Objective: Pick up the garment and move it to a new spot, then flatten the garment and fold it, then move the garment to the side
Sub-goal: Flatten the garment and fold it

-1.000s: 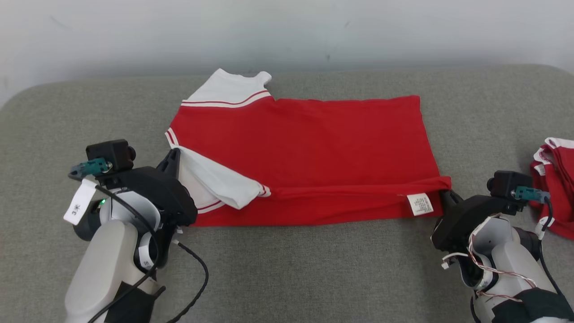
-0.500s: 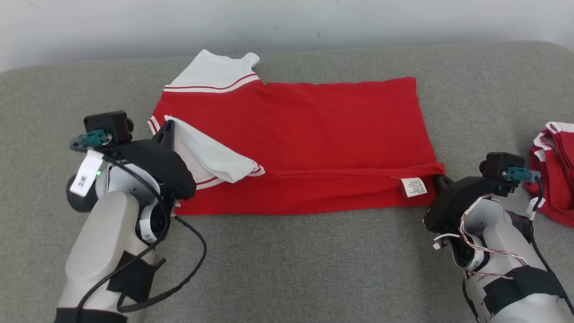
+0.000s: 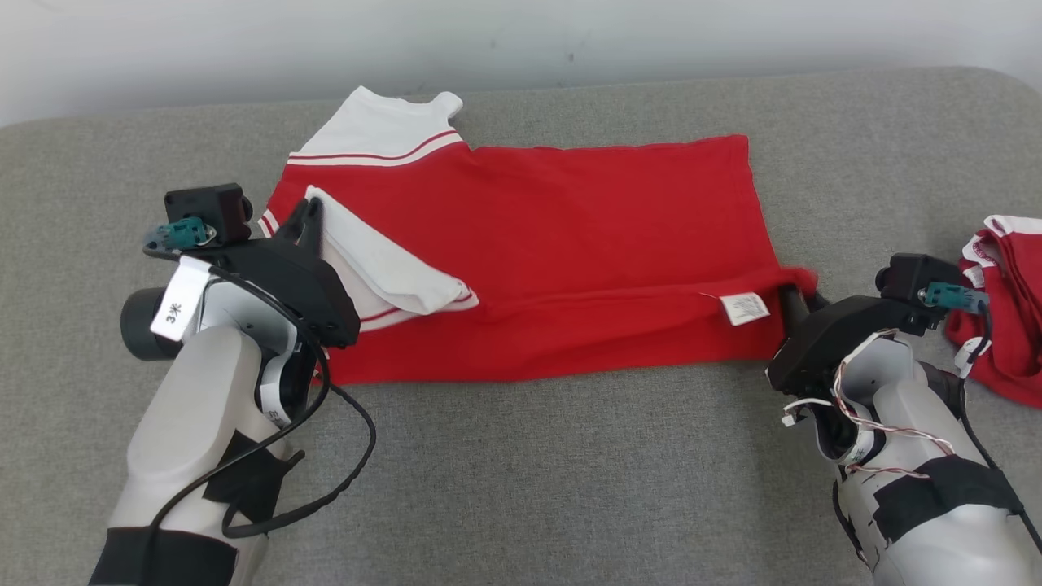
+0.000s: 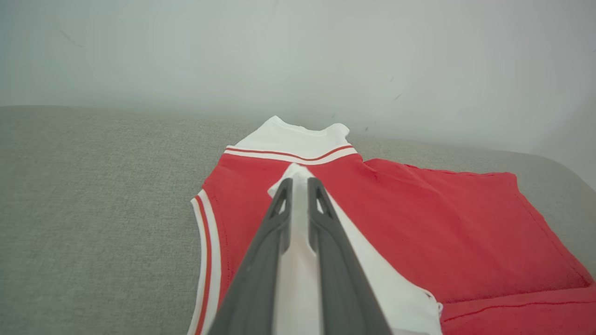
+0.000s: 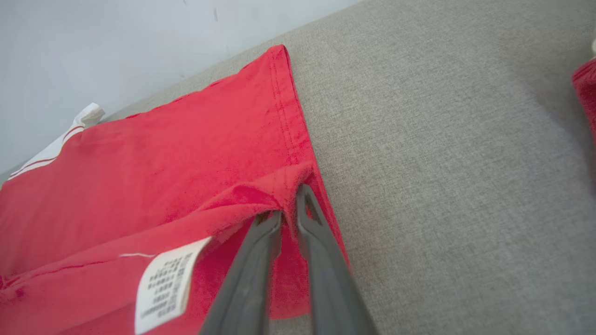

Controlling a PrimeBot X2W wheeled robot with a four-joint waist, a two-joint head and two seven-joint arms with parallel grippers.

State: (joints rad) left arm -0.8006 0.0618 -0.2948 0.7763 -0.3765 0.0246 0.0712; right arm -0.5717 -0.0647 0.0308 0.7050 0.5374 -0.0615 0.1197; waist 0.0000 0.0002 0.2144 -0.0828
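Left tool pinching the sleeve, right tool (grip unclear) at the hem, the garment's fold has advanced toward twelve o'clock.

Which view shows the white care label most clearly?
Right wrist view: the care label is large there, its printed lines visible. Head view shows it small on the red garment, beside the right gripper.

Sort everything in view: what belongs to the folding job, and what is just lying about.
In the job:
- red shirt, spread flat
- left gripper, shut on its white sleeve
- right gripper, at its hem corner
- grey padded surface under it

Lying about:
- bunched red and white garment at the right edge, apart from the shirt
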